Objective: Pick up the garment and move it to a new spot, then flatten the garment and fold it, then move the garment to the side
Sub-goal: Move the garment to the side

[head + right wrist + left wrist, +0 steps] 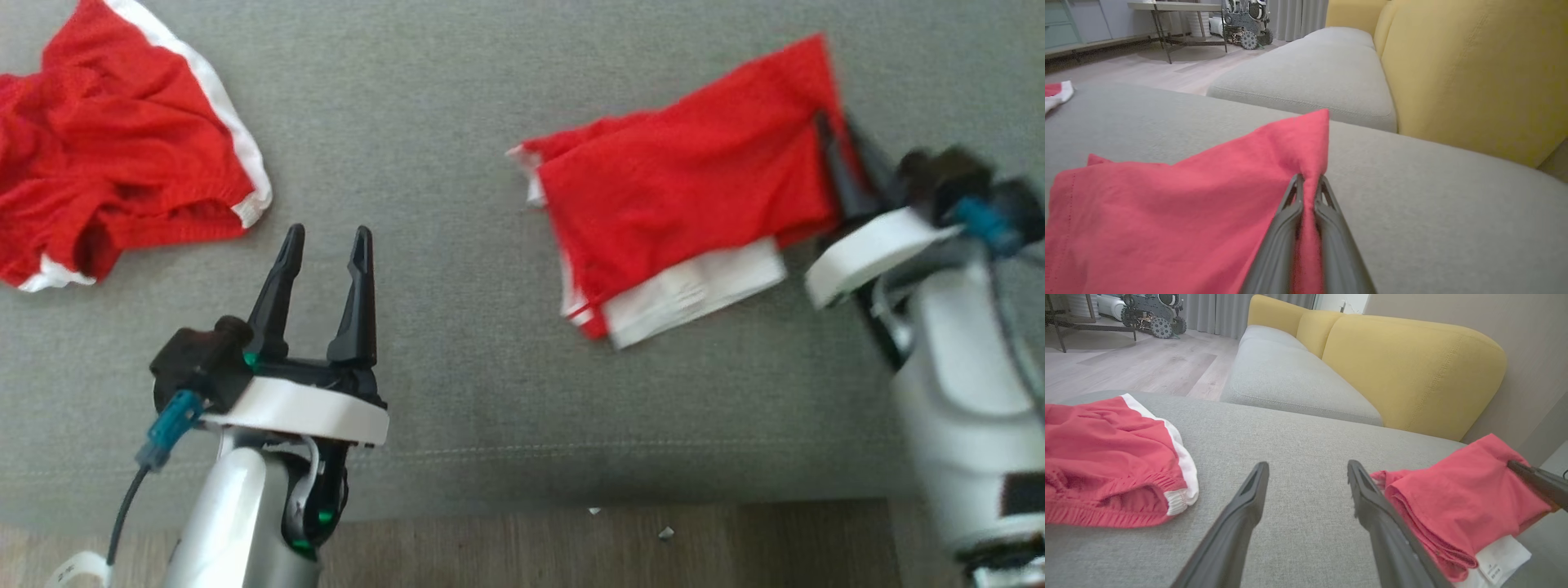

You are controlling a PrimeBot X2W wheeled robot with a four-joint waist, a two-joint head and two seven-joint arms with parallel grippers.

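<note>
At the far left of the grey cushion [457,392] lies a crumpled pair of red shorts [122,147] with white trim. It is bunched and unfolded, well apart from the work, and looks like a separate piece that neither arm touches.

Next along, the left gripper [326,237] hangs over bare cushion with its jaws spread wide and nothing between them. It appears parked there to keep out of the way, since the cloth to its right is already a compact stack that one arm can handle.

Right of centre sits the folded garment [686,196], red, in several flat layers. A white inner panel with a label peeks out along the edge nearest the robot.

On its right-hand edge the right gripper [834,131] is pinched tight on the cloth. The right wrist view shows red fabric squeezed between the two fingers and rising in a small peak above them. Gripping the outer edge suggests the last step, drawing the fold sideways. A drag on one edge could pull the layers apart, so a low, slow move seems wise.
</note>
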